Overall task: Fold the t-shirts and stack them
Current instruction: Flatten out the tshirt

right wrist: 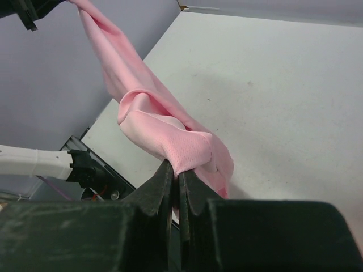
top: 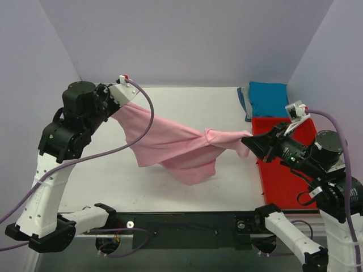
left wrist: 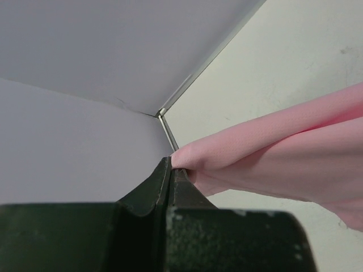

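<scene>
The pink t-shirt (top: pixel 176 141) hangs stretched between my two grippers above the white table, its lower folds sagging toward the table's middle. My left gripper (top: pixel 120 107) is shut on one end of it at the far left; the pinch shows in the left wrist view (left wrist: pixel 172 164), with the pink t-shirt (left wrist: pixel 283 153) trailing right. My right gripper (top: pixel 245 144) is shut on the other end at the right; the right wrist view shows the gripper (right wrist: pixel 177 170) pinching the bunched pink t-shirt (right wrist: pixel 164 136). The teal blue t-shirt (top: pixel 267 99) lies folded at the far right corner.
A red tray (top: pixel 281 175) sits along the table's right side, under my right arm. Grey walls enclose the table at the back and both sides. A black rail (top: pixel 187 224) runs along the near edge.
</scene>
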Tool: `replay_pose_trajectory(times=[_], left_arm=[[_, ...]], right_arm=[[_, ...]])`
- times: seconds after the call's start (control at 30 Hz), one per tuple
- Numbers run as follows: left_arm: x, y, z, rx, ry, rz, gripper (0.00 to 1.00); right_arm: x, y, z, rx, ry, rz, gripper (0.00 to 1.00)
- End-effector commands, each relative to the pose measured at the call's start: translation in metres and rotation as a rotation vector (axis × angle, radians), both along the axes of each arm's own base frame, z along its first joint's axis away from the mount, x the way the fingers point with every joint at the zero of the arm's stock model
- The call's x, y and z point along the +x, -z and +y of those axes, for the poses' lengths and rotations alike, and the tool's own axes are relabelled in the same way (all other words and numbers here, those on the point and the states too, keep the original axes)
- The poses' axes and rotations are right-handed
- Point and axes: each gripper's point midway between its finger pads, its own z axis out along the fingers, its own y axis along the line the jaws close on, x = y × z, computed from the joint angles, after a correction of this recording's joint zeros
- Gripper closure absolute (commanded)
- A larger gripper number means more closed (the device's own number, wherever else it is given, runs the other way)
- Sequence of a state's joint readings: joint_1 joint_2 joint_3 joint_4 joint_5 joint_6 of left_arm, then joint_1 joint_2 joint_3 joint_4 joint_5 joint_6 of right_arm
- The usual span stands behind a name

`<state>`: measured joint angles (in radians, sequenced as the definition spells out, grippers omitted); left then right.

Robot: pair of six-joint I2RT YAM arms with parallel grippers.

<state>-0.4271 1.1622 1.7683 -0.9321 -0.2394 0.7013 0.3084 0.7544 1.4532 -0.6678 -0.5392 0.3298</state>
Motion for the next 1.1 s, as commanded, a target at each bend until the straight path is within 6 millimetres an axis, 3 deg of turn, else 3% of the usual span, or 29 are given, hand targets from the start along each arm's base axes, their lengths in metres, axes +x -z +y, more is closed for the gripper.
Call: replay_pose_trajectory(times=[0.0, 0.03, 0.07, 0.1, 0.13, 0.17, 0.2, 0.27, 0.3, 0.33, 0.4, 0.43, 0.5, 0.53, 0.67, 0.73, 0.77, 0.8, 0.93, 1.07], left_arm=[[0.034, 0.029, -0.008, 0.080, 0.016, 0.012, 1.00], [0.043, 0.058, -0.011, 0.106, 0.035, 0.068, 1.00], [0.055, 0.070, -0.013, 0.102, 0.036, 0.074, 1.00], [0.059, 0.114, -0.020, 0.129, 0.072, 0.161, 1.00], [0.072, 0.133, -0.025, 0.143, 0.080, 0.159, 1.00], [0.072, 0.173, -0.027, 0.169, 0.096, 0.222, 0.92], [0.082, 0.207, -0.030, 0.186, 0.103, 0.228, 0.68], [0.094, 0.233, -0.033, 0.185, 0.089, 0.211, 0.49], [0.095, 0.235, -0.039, 0.163, 0.102, 0.216, 0.47], [0.092, 0.237, -0.045, 0.105, 0.099, 0.258, 0.40], [0.069, 0.239, -0.066, 0.006, 0.196, 0.367, 0.37], [0.053, 0.237, -0.084, -0.044, 0.309, 0.403, 0.37], [0.010, 0.247, -0.102, -0.058, 0.457, 0.525, 0.39], [-0.023, 0.263, -0.109, -0.050, 0.539, 0.633, 0.42], [-0.118, 0.313, -0.105, 0.051, 0.676, 0.889, 0.46], [-0.149, 0.339, -0.094, 0.102, 0.667, 0.967, 0.46], [-0.151, 0.342, -0.093, 0.102, 0.665, 0.948, 0.46], [-0.157, 0.358, -0.085, 0.125, 0.632, 0.970, 0.43], [-0.147, 0.383, -0.071, 0.192, 0.562, 0.931, 0.39], [-0.138, 0.397, -0.074, 0.209, 0.550, 0.913, 0.37]], right_arm=[[0.039, 0.039, 0.017, 0.044, 0.013, 0.113, 1.00], [0.054, 0.045, 0.023, 0.069, 0.013, 0.104, 1.00], [0.064, 0.080, 0.029, 0.086, 0.026, 0.199, 1.00], [0.079, 0.093, 0.034, 0.094, 0.042, 0.206, 1.00], [0.085, 0.127, 0.038, 0.080, 0.058, 0.291, 1.00], [0.099, 0.150, 0.037, 0.049, 0.108, 0.343, 1.00], [0.100, 0.171, 0.042, 0.025, 0.110, 0.395, 1.00], [0.106, 0.205, 0.050, -0.030, 0.132, 0.480, 1.00], [0.111, 0.224, 0.052, -0.058, 0.144, 0.528, 1.00], [0.110, 0.241, 0.056, -0.087, 0.141, 0.575, 1.00], [0.108, 0.260, 0.056, -0.122, 0.163, 0.633, 1.00], [0.107, 0.266, 0.054, -0.132, 0.170, 0.644, 1.00], [0.106, 0.279, 0.050, -0.150, 0.196, 0.668, 1.00], [0.103, 0.284, 0.048, -0.158, 0.203, 0.678, 1.00], [0.098, 0.293, 0.042, -0.176, 0.215, 0.686, 1.00], [0.097, 0.296, 0.041, -0.186, 0.215, 0.690, 1.00], [0.096, 0.298, 0.040, -0.189, 0.215, 0.693, 1.00], [0.096, 0.300, 0.040, -0.194, 0.216, 0.697, 1.00], [0.097, 0.300, 0.042, -0.197, 0.208, 0.697, 1.00], [0.098, 0.299, 0.040, -0.203, 0.215, 0.684, 1.00]])
